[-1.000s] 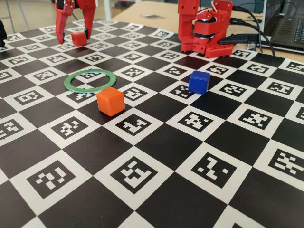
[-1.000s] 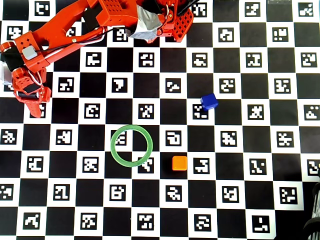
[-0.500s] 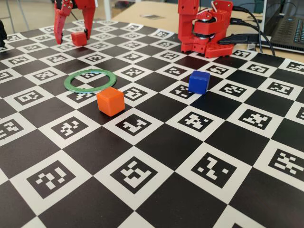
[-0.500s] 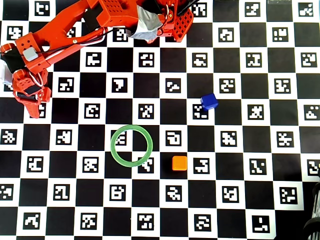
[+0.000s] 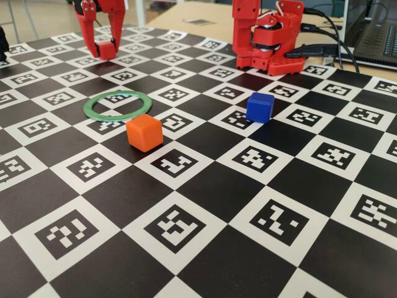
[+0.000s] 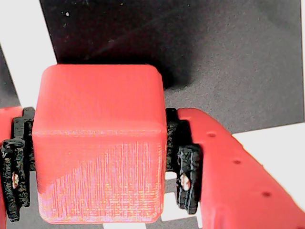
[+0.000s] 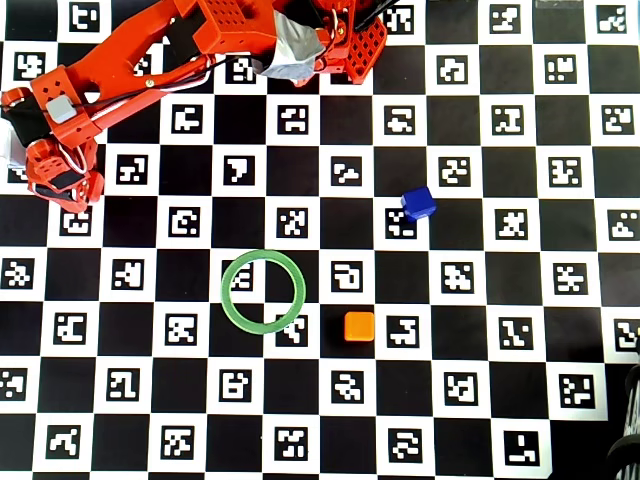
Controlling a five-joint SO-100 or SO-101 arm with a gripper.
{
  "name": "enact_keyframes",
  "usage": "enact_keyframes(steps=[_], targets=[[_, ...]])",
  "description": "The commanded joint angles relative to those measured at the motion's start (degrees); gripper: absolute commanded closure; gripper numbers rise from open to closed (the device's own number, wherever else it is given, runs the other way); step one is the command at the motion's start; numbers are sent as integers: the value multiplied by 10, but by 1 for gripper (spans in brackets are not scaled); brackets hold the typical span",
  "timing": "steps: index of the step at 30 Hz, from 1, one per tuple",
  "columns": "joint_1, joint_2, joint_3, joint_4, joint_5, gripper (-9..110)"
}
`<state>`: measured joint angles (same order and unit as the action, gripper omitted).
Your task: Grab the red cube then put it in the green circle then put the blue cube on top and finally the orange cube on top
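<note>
Red cube (image 6: 97, 143) sits clamped between the gripper (image 5: 103, 52) jaws near the board's far left corner, seemingly just raised. Lift straight up before swinging toward the green circle (image 7: 262, 291), keeping the squeeze steady.

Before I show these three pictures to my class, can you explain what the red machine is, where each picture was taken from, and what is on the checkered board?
The red machine is a small robot arm bolted to the board's edge. Its tip is a two-finger pincer. One picture comes from a camera standing low beside the board, one from a camera looking straight down, and the close-up from a camera riding on the arm's wrist.

The board is black and white squares printed with coded markers. On it lie a flat green ring, empty inside, an orange cube just beside the ring, and a blue cube further off.

The pincer is shut on a red cube; the close-up shows black pads pressing both its sides.
</note>
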<state>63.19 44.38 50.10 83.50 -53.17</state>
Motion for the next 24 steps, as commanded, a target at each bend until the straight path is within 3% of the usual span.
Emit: enact_keyframes(steps=[1,24], targets=[[-9,36,-4,-2,0,94],[-40,284,-10,158,8,94]])
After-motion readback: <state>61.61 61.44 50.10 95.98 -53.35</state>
